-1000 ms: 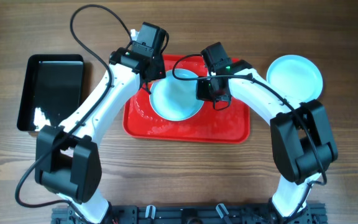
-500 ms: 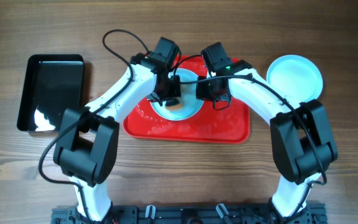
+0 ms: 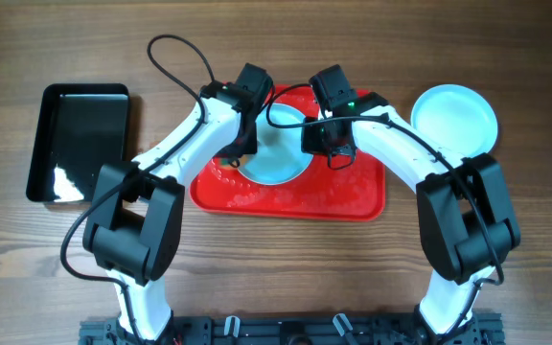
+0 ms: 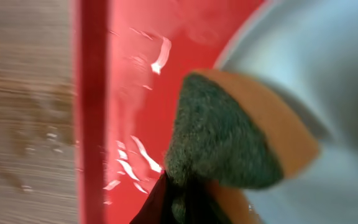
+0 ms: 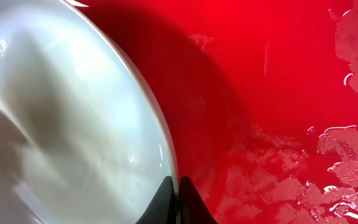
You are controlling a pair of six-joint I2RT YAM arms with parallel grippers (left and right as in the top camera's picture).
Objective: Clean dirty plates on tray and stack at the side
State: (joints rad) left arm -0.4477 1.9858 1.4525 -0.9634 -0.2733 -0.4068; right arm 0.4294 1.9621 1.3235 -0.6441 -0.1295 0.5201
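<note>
A pale mint plate (image 3: 278, 158) lies on the wet red tray (image 3: 353, 196). My right gripper (image 3: 312, 144) is shut on the plate's right rim; the right wrist view shows the fingers (image 5: 178, 196) pinching the plate's edge (image 5: 73, 124) over the tray (image 5: 278, 81). My left gripper (image 3: 242, 144) is shut on a sponge (image 4: 229, 134) with a dark green scouring side and an orange body, at the plate's left edge (image 4: 316, 62) above the tray floor (image 4: 135, 93). A second plate (image 3: 454, 117) lies on the table to the right of the tray.
A glossy black tray (image 3: 78, 139) lies at the far left on the wooden table. Water drops and suds sit on the red tray floor (image 5: 347, 162). The cables of both arms hang over the tray's back edge.
My left gripper swept the sponge in over the plate from the tray's back left, then drew back to the plate's left edge. The right gripper has not moved.
</note>
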